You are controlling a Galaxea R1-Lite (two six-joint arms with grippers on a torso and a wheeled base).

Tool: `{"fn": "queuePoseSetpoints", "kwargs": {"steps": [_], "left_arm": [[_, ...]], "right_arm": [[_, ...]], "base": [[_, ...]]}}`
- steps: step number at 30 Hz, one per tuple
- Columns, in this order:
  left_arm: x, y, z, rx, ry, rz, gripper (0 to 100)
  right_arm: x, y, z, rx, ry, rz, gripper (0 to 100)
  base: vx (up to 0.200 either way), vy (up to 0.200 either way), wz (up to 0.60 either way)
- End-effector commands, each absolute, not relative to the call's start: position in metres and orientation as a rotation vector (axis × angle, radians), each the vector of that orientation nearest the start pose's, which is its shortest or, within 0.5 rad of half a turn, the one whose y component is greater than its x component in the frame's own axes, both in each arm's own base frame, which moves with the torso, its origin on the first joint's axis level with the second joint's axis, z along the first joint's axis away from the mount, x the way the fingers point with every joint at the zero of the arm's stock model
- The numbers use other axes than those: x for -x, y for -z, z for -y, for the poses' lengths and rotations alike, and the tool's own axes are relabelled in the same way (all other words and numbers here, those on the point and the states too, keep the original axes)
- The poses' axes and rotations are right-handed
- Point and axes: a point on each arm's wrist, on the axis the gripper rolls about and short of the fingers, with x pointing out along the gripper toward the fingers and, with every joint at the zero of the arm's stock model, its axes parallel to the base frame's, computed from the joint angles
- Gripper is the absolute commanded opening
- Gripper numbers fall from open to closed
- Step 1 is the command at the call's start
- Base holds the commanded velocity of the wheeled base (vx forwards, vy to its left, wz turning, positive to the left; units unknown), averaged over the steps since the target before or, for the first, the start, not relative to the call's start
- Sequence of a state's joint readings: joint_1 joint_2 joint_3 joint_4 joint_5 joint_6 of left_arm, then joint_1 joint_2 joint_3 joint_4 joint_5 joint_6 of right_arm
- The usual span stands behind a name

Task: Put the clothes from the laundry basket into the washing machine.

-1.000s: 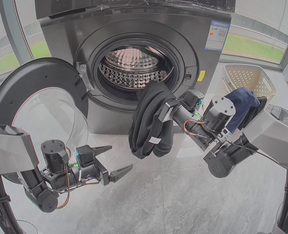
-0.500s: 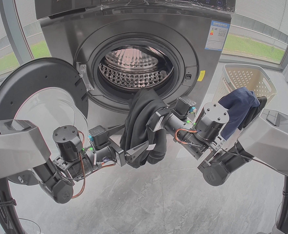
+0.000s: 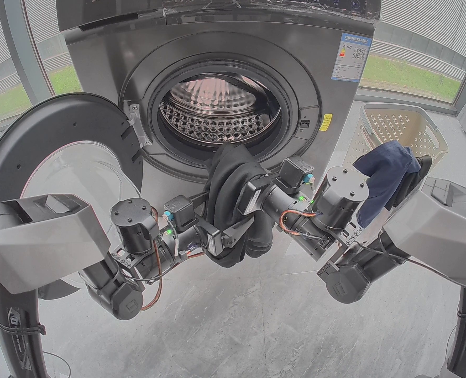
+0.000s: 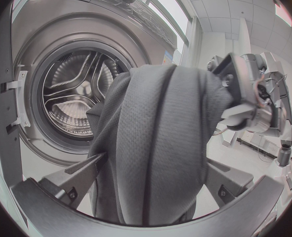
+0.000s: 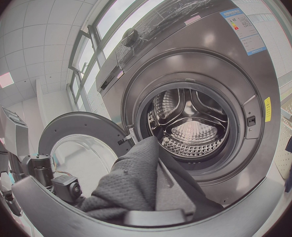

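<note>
A black garment hangs in front of the washing machine's open drum, just below the port's rim. My right gripper is shut on its upper part, and the cloth drapes over the fingers. My left gripper is open, with one finger on each side of the hanging cloth. To the right of the machine stands the beige laundry basket. A blue garment lies over its front rim.
The round door stands swung open to the left of the port, close to my left arm. Grey tiled floor lies open below both arms. Windows run behind the machine.
My left arm has swung up and to the right, and its open fingers now straddle the garment's lower part. The right gripper has shifted slightly down and left with the garment.
</note>
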State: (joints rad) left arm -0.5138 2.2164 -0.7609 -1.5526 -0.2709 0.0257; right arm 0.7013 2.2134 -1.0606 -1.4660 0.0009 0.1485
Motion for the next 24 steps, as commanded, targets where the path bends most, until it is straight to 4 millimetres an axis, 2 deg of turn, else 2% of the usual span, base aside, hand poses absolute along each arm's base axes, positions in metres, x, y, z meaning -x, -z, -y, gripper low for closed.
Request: {"fn": "queuePoseSetpoints", "kwargs": {"steps": [1,12,17,24], "left_arm": [[-0.339,-0.075,0.197,-0.007,0.759,0.118,100],[-0.356,-0.055,0.201,-0.012,0.741,0.105,100],[-0.356,-0.053,0.203,-0.013,0.741,0.101,100],[-0.356,-0.054,0.207,-0.008,0.745,0.11,100]], "right_arm": [[-0.313,-0.147,-0.273,-0.258,-0.734,0.253,0],[-0.298,-0.149,-0.278,-0.271,-0.749,0.235,0],[-0.294,-0.154,-0.278,-0.278,-0.757,0.246,0],[-0.293,-0.15,-0.281,-0.28,-0.762,0.232,0]], "base": [[0.0,0.0,0.0],[0.0,0.0,0.0],[0.0,0.0,0.0],[0.0,0.0,0.0]]}}
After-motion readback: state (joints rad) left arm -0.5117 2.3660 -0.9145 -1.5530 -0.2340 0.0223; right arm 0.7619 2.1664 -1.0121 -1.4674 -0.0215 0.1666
